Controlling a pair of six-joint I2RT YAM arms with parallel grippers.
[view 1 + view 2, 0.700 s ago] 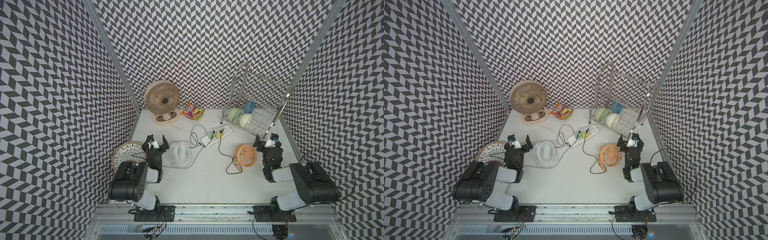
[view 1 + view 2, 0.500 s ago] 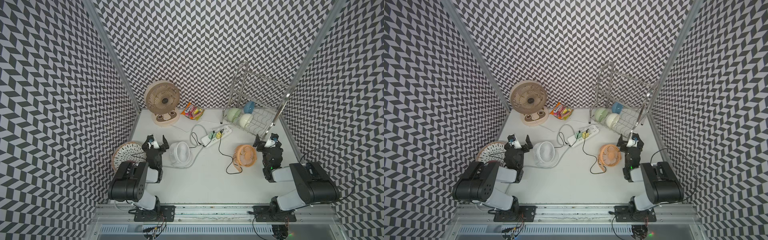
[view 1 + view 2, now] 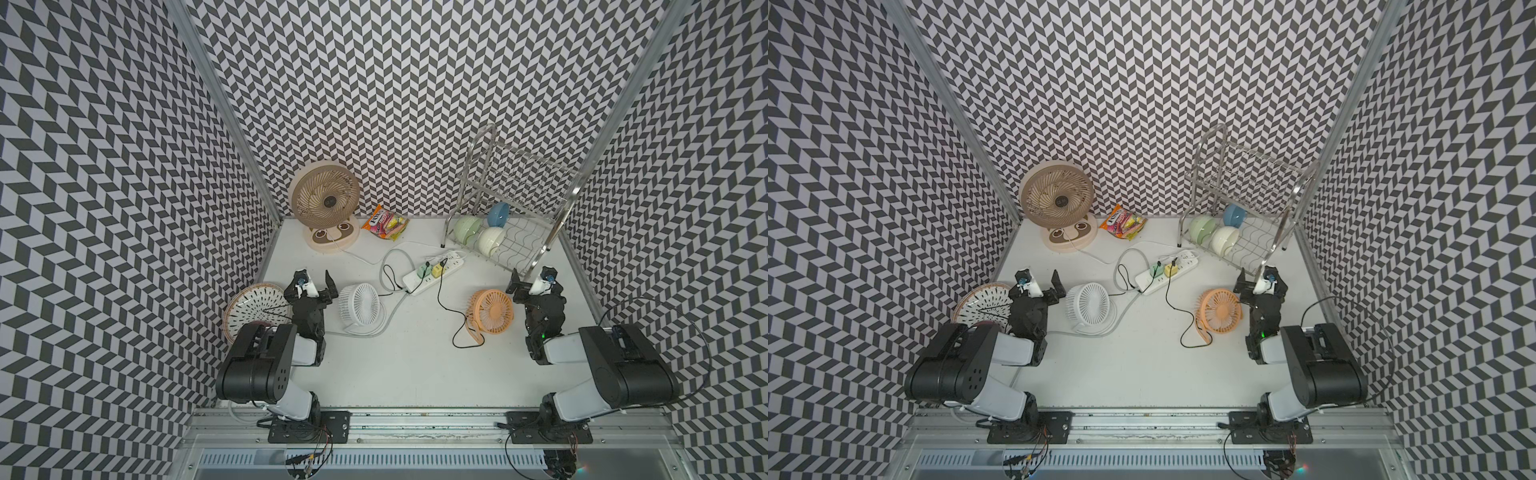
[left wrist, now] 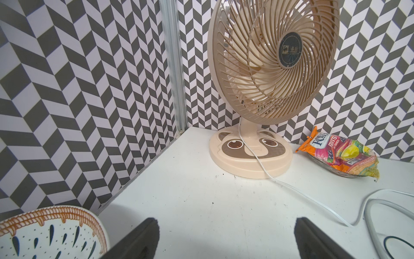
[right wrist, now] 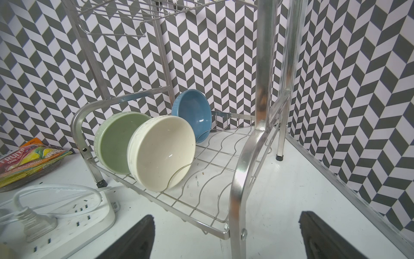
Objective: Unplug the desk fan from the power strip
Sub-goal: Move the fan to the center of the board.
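The power strip lies slanted at the middle back of the desk, between the white mini fan and the dish rack. It carries a green adapter, a yellow adapter and, toward its far end, a white plug. The thin white cord from the beige desk fan seems to lead to that plug, so I judge it the one to pull.

Left jaws and right jaws both stand wide and empty, well apart from the strip; the left are beside the white fan, the right beside the orange fan; the reach has not begun.

To do it well, the right jaws should pinch the plug's body, never the cord; the left jaws should press the strip's near end flat so it cannot lift. The pull should be straight out of the socket, clear of the black cable and the rack's leg.
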